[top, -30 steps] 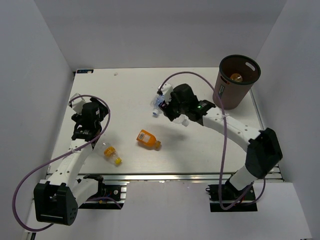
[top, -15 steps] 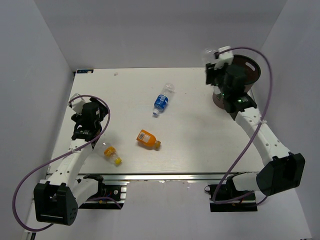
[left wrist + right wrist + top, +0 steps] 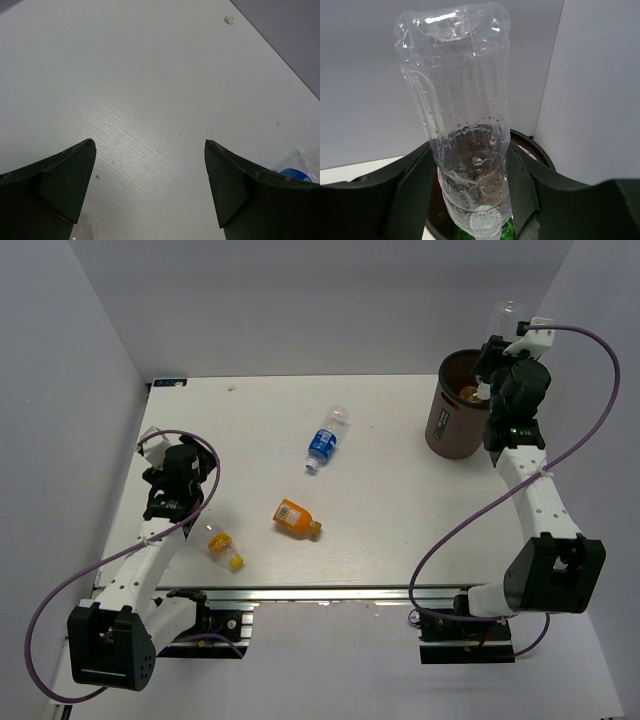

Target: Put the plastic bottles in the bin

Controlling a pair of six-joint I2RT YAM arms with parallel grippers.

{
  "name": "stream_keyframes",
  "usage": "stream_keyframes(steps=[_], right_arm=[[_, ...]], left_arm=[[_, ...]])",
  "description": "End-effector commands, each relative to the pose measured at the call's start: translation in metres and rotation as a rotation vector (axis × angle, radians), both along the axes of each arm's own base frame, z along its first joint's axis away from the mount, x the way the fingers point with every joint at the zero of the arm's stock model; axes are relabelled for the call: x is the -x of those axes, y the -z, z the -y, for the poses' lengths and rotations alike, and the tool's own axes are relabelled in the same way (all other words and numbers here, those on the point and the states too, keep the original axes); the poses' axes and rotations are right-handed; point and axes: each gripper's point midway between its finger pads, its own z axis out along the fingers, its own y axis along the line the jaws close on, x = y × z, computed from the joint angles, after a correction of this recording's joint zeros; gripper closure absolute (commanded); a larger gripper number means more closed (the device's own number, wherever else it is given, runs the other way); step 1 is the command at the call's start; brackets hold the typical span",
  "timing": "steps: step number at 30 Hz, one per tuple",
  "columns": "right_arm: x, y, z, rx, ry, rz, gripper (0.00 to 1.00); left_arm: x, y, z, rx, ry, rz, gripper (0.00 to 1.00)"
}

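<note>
My right gripper (image 3: 497,352) is shut on the larger clear bottle (image 3: 462,120) and holds it, base up, over the right rim of the dark-brown bin (image 3: 452,430); the bottle also shows in the top view (image 3: 505,315). An orange-filled bottle (image 3: 470,394) lies inside the bin. On the table lie the clear bottle with blue label (image 3: 323,442), an orange-filled bottle (image 3: 297,517) and the small yellow-capped bottle (image 3: 224,545). My left gripper (image 3: 191,464) is open and empty at the left, just up-left of the yellow-capped bottle. The left wrist view shows bare table between its fingertips (image 3: 227,180).
White walls enclose the table on three sides; the right wall stands close behind the bin. The bin's rim (image 3: 535,150) shows behind the held bottle. A cable loops from each arm over the table.
My right arm has carried the clear bottle from the table's middle to the right and up, to above the bin. The left arm and the other bottles have not moved.
</note>
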Motion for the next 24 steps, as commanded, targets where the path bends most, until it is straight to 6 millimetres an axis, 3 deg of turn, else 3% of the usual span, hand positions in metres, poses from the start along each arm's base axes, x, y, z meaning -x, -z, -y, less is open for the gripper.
stream_keyframes(steps=[1, 4, 7, 8, 10, 14, 17, 19, 21, 23, 24], right_arm=[[-0.011, -0.008, 0.009, -0.101, -0.050, 0.074, 0.79], [-0.019, 0.015, 0.005, -0.120, -0.102, 0.027, 0.67], [-0.024, 0.030, -0.001, -0.094, -0.138, -0.014, 0.35], [-0.023, 0.034, -0.003, -0.092, -0.148, -0.032, 0.11], [-0.019, 0.034, -0.008, -0.087, -0.171, -0.046, 0.11], [0.005, 0.044, -0.047, -0.080, -0.374, -0.104, 0.11], [0.023, 0.044, -0.060, -0.043, -0.417, -0.133, 0.11], [0.038, 0.041, -0.083, -0.008, -0.483, -0.137, 0.11], [0.055, 0.051, -0.130, 0.084, -0.604, -0.160, 0.11], [0.069, 0.054, -0.160, 0.194, -0.681, -0.155, 0.11], [0.083, 0.059, -0.192, 0.208, -0.768, -0.162, 0.11]], left_arm=[[0.000, -0.001, 0.001, 0.009, 0.007, 0.017, 0.02], [0.000, 0.000, 0.006, 0.030, 0.026, 0.032, 0.02], [0.000, 0.002, 0.012, 0.064, 0.042, 0.028, 0.02], [-0.001, -0.002, 0.011, 0.077, 0.029, 0.035, 0.02], [0.002, -0.001, 0.011, 0.085, 0.024, 0.015, 0.02], [0.000, -0.003, 0.025, 0.136, 0.081, 0.015, 0.02], [-0.001, -0.003, 0.031, 0.157, 0.107, 0.003, 0.02], [0.000, -0.004, 0.035, 0.175, 0.123, -0.006, 0.02], [0.001, -0.005, 0.038, 0.187, 0.134, -0.004, 0.02], [0.004, -0.005, 0.039, 0.198, 0.131, -0.006, 0.02], [0.005, -0.004, 0.038, 0.197, 0.127, -0.008, 0.02]])
